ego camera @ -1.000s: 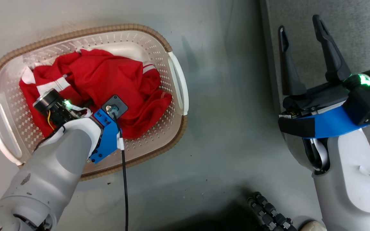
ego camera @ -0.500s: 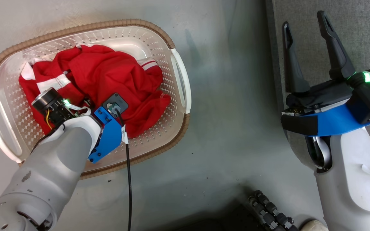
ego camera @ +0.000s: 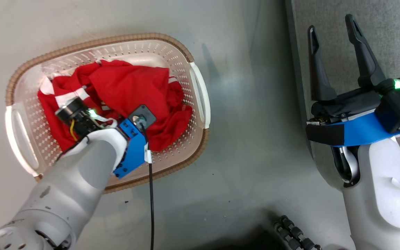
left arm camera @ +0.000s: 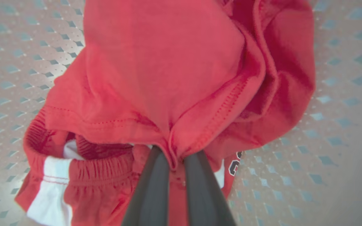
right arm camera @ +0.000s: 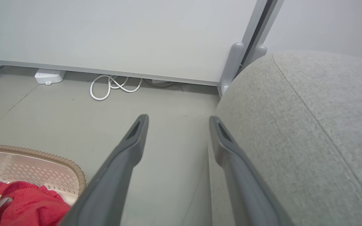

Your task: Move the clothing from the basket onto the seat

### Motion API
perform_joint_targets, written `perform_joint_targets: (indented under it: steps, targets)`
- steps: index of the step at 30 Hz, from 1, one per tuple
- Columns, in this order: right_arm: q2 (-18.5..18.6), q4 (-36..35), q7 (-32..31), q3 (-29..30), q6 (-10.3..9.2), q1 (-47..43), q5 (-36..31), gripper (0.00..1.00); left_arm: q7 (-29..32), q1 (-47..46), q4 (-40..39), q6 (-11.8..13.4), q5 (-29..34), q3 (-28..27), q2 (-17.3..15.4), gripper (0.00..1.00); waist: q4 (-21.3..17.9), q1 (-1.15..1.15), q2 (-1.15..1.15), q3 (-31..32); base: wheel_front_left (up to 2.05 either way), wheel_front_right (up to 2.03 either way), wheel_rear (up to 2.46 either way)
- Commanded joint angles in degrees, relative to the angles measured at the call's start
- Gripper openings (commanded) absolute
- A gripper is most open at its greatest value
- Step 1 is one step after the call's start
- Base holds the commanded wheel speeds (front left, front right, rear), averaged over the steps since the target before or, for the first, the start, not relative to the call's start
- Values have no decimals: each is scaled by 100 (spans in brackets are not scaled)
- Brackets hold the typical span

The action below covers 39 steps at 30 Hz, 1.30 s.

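Grasp step: the clothing (left arm camera: 168,62), heaped inside the basket (ego camera: 141,52), is pinched at a hem by the clenched left gripper (left arm camera: 176,158), the right gripper (ego camera: 330,22) is held spread and empty at the seat (ego camera: 387,34) edge, and a lift clear of the basket is judged due next.

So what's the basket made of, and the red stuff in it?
The basket looks like smooth cream plastic, punched with little holes, with a brown woven-look rim. The clothing looks like soft fabric: it wrinkles and shows stitched hems.
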State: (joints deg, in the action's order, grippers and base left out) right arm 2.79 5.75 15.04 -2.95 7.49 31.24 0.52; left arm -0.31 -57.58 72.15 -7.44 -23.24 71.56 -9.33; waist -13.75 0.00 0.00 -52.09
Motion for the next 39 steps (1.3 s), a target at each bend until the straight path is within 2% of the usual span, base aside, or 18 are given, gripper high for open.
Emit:
perform_joint_targets:
  steps: [1, 11, 23, 31, 39]
  targets:
    - [18, 17, 22, 25, 1, -25, -45, 100, -75, 46, -38, -2, -48, 34, 32, 0, 57, 0, 0, 101, 0, 0, 0]
    - [19, 168, 21, 94, 1, -218, -145, 100, -700, 246, -195, -2, -362, 83, 344, 0, 340, 0, 0, 745, 0, 0, 0]
    - [91, 398, 21, 186, 1, -582, -259, 100, -1378, 562, -411, -2, -914, -7, 611, 0, 763, 0, 0, 1820, 0, 0, 0]
    - [185, 557, 22, 284, 1, -981, -247, 100, -1496, 695, -1075, 98, -1207, -350, 655, 0, 977, 0, 0, 2662, 0, 0, 0]
    - [225, 694, 22, 328, 1, -1357, -241, 100, -1496, 928, -1847, 267, -1119, -856, 644, 0, 1047, 0, 0, 3356, 0, 0, 0]
